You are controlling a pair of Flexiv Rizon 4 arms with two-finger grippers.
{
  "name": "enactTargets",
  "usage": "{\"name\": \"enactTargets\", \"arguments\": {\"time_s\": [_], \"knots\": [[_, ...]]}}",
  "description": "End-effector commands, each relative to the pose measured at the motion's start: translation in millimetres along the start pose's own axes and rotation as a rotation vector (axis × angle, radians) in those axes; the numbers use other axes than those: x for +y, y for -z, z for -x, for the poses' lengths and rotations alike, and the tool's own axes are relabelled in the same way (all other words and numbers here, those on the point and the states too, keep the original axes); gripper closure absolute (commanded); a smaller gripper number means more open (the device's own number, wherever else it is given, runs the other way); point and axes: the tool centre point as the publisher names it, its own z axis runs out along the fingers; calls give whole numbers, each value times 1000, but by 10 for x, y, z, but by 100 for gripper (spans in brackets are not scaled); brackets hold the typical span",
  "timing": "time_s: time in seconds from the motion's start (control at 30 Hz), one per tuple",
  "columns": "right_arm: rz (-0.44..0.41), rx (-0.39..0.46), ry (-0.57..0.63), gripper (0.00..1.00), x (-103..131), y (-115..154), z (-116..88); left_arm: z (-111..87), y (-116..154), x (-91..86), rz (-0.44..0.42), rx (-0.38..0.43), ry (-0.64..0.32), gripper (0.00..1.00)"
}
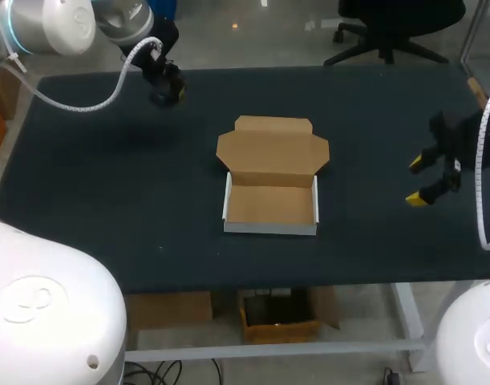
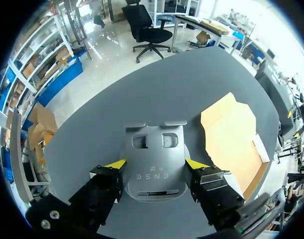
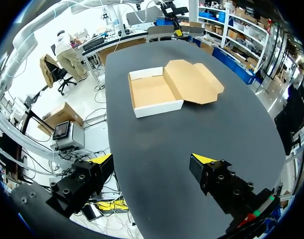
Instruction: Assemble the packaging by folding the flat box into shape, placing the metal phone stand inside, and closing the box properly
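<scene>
At table's [image 1: 84, 184] 10 o'clock corner, left gripper [image 2: 155, 162] held stand [image 2: 154, 144], both yellow tips [image 2: 118, 163] against its 2 side edges, stand's long axis running straight ahead of gripper. Box [image 1: 270, 228] sat mid-table, at 4 o'clock from that gripper: tray open upward, long axis 9-to-3, lid [image 1: 273, 152] laid back toward 12 o'clock. Right gripper [image 1: 418, 181] hung wide, empty, at box's 3 o'clock. Judgement: left arm's move, stand toward 4 o'clock into tray.

Robot lab — black worktable [image 1: 108, 200], 2 white arms [image 1: 44, 24]
</scene>
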Motion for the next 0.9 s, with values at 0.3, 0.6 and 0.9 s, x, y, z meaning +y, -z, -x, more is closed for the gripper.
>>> {"name": "enactTargets", "arguments": {"time_s": [0.3,0.6,0.9], "knots": [[1,0,0,0,-4,0,-1,-5,12,-14,5,-4,1,100],[1,0,0,0,-4,0,-1,-201,85,22,-17,-1,-48,100],[1,0,0,0,-4,0,-1,-560,186,142,-16,-6,-122,100]]}}
